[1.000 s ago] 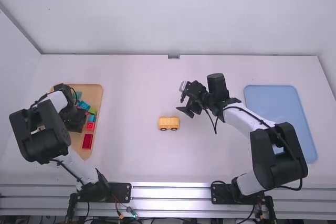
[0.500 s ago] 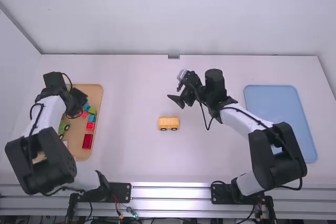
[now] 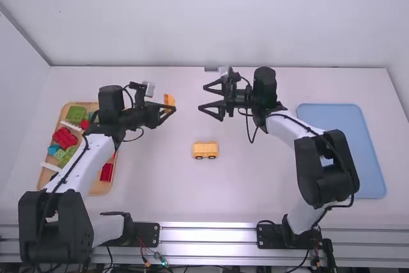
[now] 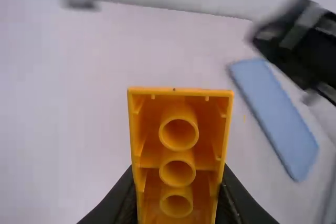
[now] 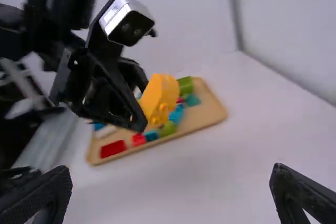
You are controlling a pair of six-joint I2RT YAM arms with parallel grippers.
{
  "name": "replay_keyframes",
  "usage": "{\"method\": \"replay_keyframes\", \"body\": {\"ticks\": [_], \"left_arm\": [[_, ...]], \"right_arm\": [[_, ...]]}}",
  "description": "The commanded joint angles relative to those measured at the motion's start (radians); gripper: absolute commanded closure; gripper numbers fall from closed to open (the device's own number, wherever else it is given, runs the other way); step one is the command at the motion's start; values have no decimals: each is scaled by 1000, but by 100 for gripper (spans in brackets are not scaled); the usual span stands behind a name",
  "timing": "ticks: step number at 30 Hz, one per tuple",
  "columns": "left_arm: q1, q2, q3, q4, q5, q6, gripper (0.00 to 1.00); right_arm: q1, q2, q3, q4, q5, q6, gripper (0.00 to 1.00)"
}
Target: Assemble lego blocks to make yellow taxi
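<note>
While the left gripper (image 3: 172, 109) clamps a yellow block (image 3: 169, 100) and the right gripper (image 3: 202, 98) hangs fingers apart at its three o'clock, the yellow car (image 3: 205, 150) sits tableside at five, probably needing the block hollow side down, edges squared, pressed evenly.

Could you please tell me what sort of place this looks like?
Probably a robotics lab or test station: a left arm and a right arm stand at a metal rail, a plain wall rises behind the white table, and a tan tray holds toy blocks.
</note>
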Motion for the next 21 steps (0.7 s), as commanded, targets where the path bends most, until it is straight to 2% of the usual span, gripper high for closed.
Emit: {"method": "replay_keyframes", "body": {"ticks": [1,4,7,11,16,21], "left_arm": [[-28,-19,-19,38,169,74,98],[-59,-18,-33,105,208,75,98],[-84,-18,-45,151,246,98,98],[-106,-18,-58,183,197,96,98],[-107,-18,-60,179,185,140,98],[-108,-5,-60,222,185,110,98]], "right_arm": [[2,36,69,4,-248,68,3],[14,62,106,-11,-279,82,7],[39,64,110,-10,-279,84,8],[71,64,110,-9,-279,91,8],[98,64,110,80,-279,179,9],[121,64,110,163,-279,214,23]]}}
